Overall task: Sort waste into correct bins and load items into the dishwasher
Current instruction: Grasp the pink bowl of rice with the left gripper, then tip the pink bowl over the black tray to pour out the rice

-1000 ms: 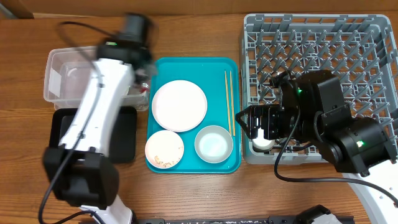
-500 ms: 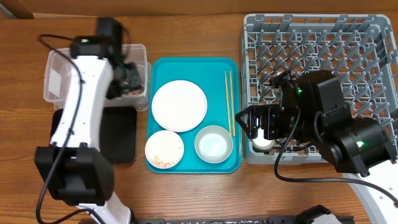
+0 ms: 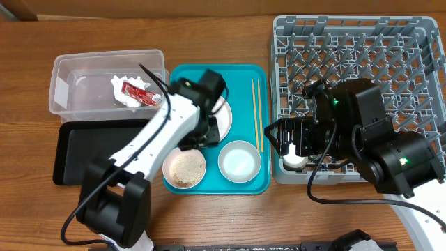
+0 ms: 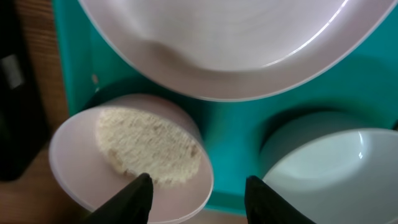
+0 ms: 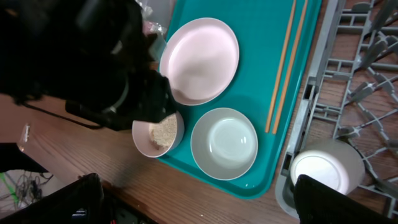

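Note:
The clear tub (image 3: 70, 104) holds the crumpled napkin (image 3: 120, 85) and the red sauce packet (image 3: 136, 93). On the teal tray (image 3: 244, 75) lie the plate (image 3: 223, 117), a small dish of rice grains (image 3: 185, 167), the grey bowl (image 3: 239, 160) and two chopsticks (image 3: 256, 115). My left gripper (image 3: 198, 139) is open and empty just above the rice dish (image 4: 143, 143), one finger over its rim, with the bowl (image 4: 329, 168) to its right. My right gripper (image 3: 277, 139) is open and empty by the rack's front left corner, next to the white cup (image 5: 326, 165).
The black tray (image 3: 70, 150) lies in front of the clear tub. The grey dish rack (image 3: 355, 63) fills the right side, with the cup (image 3: 294, 159) in its front left corner. Bare wood table (image 3: 230, 216) runs along the front.
My left arm has swung from over the clear tub to the teal tray, above the rice dish. The napkin and red packet now show in the tub. The right arm has not moved.

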You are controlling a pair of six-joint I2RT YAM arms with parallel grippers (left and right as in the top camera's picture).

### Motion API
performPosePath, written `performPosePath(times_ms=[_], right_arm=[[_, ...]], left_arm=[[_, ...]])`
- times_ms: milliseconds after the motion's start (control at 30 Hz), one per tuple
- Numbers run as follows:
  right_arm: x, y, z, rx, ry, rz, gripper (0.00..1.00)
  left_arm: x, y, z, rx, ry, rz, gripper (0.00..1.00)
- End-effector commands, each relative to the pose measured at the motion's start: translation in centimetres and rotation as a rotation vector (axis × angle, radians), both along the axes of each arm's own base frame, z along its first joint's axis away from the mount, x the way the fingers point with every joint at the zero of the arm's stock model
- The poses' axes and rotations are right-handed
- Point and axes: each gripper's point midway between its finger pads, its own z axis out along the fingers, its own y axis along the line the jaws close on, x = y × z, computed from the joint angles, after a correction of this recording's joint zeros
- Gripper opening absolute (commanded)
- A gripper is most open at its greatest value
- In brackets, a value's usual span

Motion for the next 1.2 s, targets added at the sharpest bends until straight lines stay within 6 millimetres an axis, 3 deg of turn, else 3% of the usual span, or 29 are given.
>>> performPosePath(times_ms=[0,200,300,400,533,700,800,933,1067,1167], right_arm=[[0.2,-0.2,0.6,-0.007,-0.029,-0.008,1.00],[0.1,-0.2,0.6,-0.008,-0.027,-0.008,1.00],[0.1,-0.2,0.6,-0.008,-0.027,-0.008,1.00],[0.1,-0.2,0.6,-0.008,-0.027,-0.008,1.00],[0.1,-0.3,0.6,-0.008,-0.027,-0.008,1.00],[0.0,-0.3,0.5,-0.010,-0.023,-0.008,1.00],[0.1,-0.3,0.5,-0.009,-0.024,-0.008,1.00],[0.1,-0.3,0.6,-0.009,-0.024,-0.008,1.00],[0.1,-0.3,0.5,-0.009,-0.024,-0.008,1.00],[0.1,-0.3,0.5,-0.009,-0.024,-0.008,1.00]], left_arm=[[-0.9,0.4,-1.6,0.014,0.003,0.101,0.49],[-1.7,0.2,-4.5,-0.019,0.005,0.109,0.29],[-2.4,0.3,-4.9,-0.013,0.025,0.102,0.04],[-2.4,-0.4,-4.3,-0.050,0.035,0.045,0.04],[-1.9,-1.7,-1.0,-0.144,0.022,-0.031,0.04],[-0.4,-1.9,5.5,-0.298,-0.113,-0.112,0.04],[0.7,0.1,8.8,-0.393,-0.211,-0.110,0.04],[1.8,4.2,11.4,-0.541,-0.290,-0.066,0.04],[2.9,8.5,12.3,-0.738,-0.364,-0.026,0.04],[3.2,10.8,11.8,-0.887,-0.396,0.014,0.04]])
